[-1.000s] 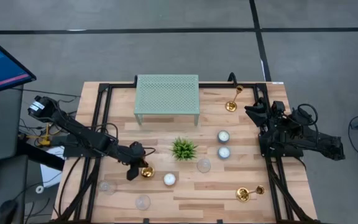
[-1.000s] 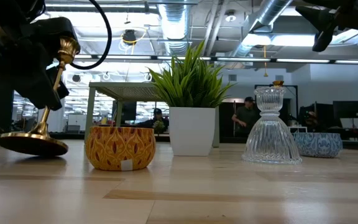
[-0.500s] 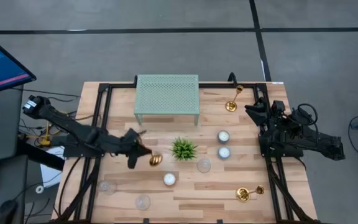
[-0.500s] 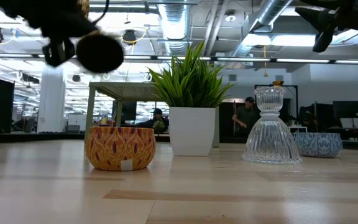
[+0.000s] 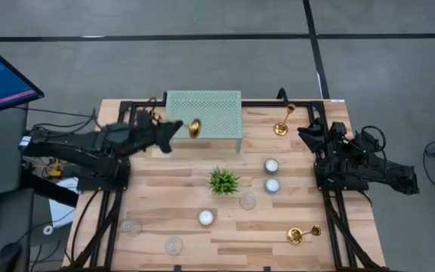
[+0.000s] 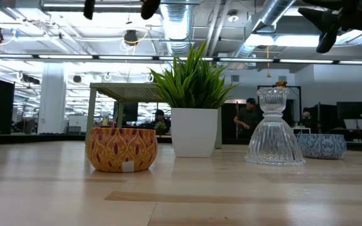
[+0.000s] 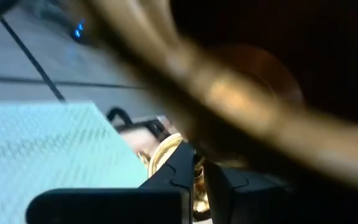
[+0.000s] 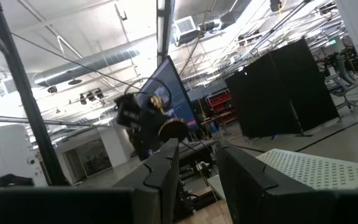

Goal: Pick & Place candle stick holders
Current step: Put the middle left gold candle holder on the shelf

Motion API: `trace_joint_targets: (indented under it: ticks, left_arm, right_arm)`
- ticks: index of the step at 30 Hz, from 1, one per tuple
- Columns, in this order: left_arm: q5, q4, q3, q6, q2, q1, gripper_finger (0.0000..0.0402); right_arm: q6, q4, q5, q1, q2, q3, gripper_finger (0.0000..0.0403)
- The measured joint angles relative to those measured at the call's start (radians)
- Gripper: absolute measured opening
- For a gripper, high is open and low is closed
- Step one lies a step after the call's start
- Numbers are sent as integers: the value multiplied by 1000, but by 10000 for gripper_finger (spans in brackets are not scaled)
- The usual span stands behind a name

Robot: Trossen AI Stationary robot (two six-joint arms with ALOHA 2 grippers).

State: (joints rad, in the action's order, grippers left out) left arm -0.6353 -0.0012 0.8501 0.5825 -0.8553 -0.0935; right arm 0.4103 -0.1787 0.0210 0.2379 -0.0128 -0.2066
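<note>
My left gripper (image 5: 177, 128) is shut on a shiny gold candle stick holder (image 5: 193, 128) and carries it in the air at the left end of the pale green perforated rack (image 5: 206, 113). The right wrist view shows the same pair from across the table, with the holder's round base (image 8: 173, 129) plain to see. A second gold holder (image 5: 282, 121) stands on its base at the far right. A third (image 5: 300, 235) stands on its base at the near right. My right gripper (image 8: 194, 168) waits open at the table's right edge, with nothing between its fingers. My left gripper pinches the holder's thin stem (image 7: 197, 186) between its two fingers. The fingers come level from the table's left. The holder is lifted clear and lies about level, with its flared base (image 5: 195, 128) beyond the fingertips, toward the rack.
A small green plant (image 5: 223, 180) stands mid-table. White tealights (image 5: 271, 165) (image 5: 272, 184) (image 5: 206, 217) and clear glass cups (image 5: 248, 201) (image 5: 131, 225) (image 5: 174, 245) are scattered around it. Black frame rails (image 5: 119, 174) run along the table's left and right sides.
My left gripper has risen from the table left of the plant and swung toward the far edge, to the rack's left end. It has turned from pointing down to level. The gold holder, whose base rested on the table, is now lifted clear and tipped onto its side.
</note>
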Motion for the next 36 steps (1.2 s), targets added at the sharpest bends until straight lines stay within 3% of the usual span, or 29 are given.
trace_joint_targets:
  ticks: [7,12,17,25,36]
  left_arm:
    - [72,-202,142,-55,-124,257,15]
    - [276,-278,195,-54,-225,492,15]
    - [449,-370,271,-82,-317,654,15]
    - [456,-548,421,-214,-416,756,15]
    - [388,-576,428,-319,-526,778,15]
  right_arm:
    - [-2,1,7,0,0,0,103]
    - [-1,2,7,0,0,0,103]
    - [-1,2,7,0,0,0,103]
    - [-1,2,7,0,0,0,103]
    - [-1,22,33,1,0,0,103]
